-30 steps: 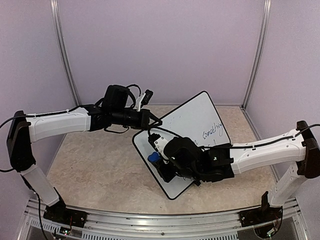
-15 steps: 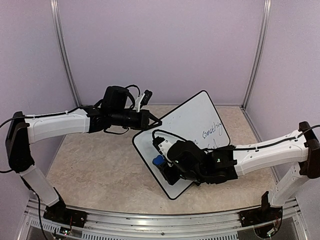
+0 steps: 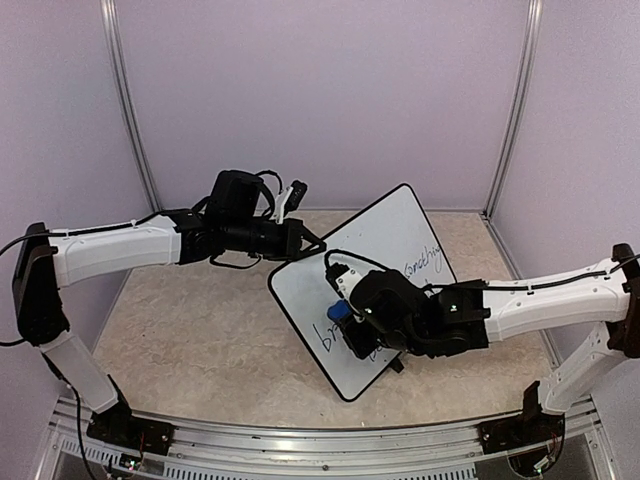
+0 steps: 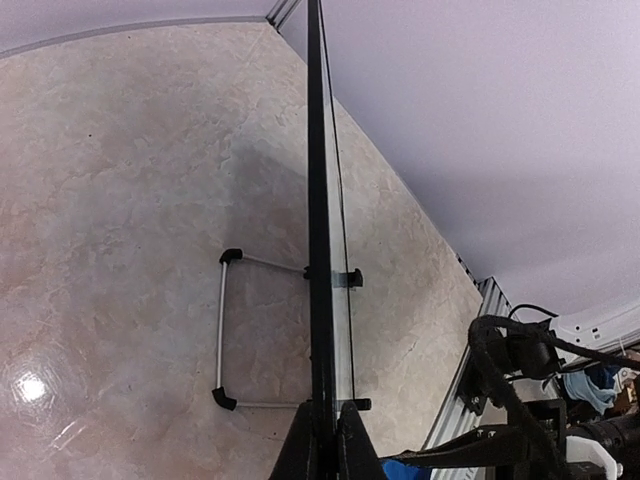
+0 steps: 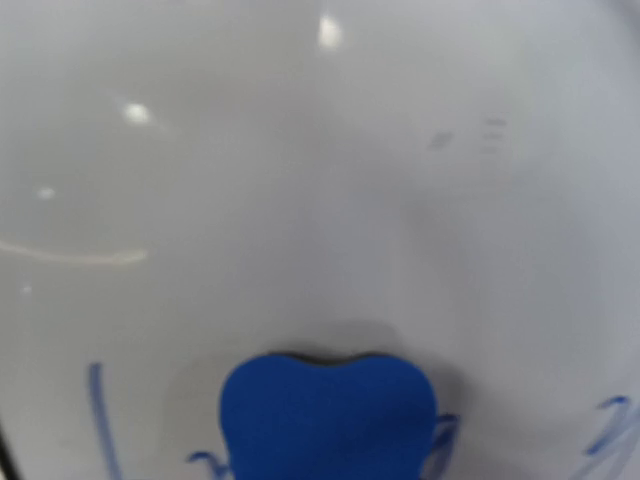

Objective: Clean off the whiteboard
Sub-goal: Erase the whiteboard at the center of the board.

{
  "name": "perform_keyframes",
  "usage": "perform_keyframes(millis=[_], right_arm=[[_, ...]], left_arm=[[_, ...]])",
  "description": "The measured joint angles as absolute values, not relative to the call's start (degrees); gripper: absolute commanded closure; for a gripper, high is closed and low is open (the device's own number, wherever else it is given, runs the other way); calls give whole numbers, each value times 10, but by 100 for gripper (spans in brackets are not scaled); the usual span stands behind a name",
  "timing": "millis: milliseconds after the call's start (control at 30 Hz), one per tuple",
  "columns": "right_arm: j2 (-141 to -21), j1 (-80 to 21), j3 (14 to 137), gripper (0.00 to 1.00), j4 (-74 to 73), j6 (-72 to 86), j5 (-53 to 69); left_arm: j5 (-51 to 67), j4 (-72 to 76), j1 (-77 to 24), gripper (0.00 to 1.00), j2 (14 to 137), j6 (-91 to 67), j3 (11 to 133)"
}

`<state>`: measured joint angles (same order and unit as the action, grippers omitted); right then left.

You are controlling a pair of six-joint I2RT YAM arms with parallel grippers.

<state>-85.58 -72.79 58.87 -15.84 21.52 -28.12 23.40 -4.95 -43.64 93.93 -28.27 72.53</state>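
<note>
Under the right arm (image 3: 540,300), writing (image 3: 423,262) on the whiteboard (image 3: 385,235) is partly hidden.

Beige marbled tabletop (image 3: 200,330), lavender walls (image 3: 320,100), metal corner posts (image 3: 130,110), aluminium rail (image 3: 300,445) along near edge.

White black-rimmed whiteboard (image 3: 372,240), propped tilted on the bench, blue handwriting on its right and lower parts
</note>
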Motion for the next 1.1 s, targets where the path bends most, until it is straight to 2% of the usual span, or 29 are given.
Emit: perform_keyframes(millis=[400, 767, 1100], right_arm=[[-752, -664, 545, 71, -166, 222, -310], [-583, -654, 496, 71, -202, 255, -374], [-559, -654, 483, 71, -229, 269, -396]], left_arm=[[155, -172, -479, 100, 972, -251, 841], [46, -232, -547, 100, 977, -221, 903], [-26, -275, -568, 100, 1007, -190, 961]])
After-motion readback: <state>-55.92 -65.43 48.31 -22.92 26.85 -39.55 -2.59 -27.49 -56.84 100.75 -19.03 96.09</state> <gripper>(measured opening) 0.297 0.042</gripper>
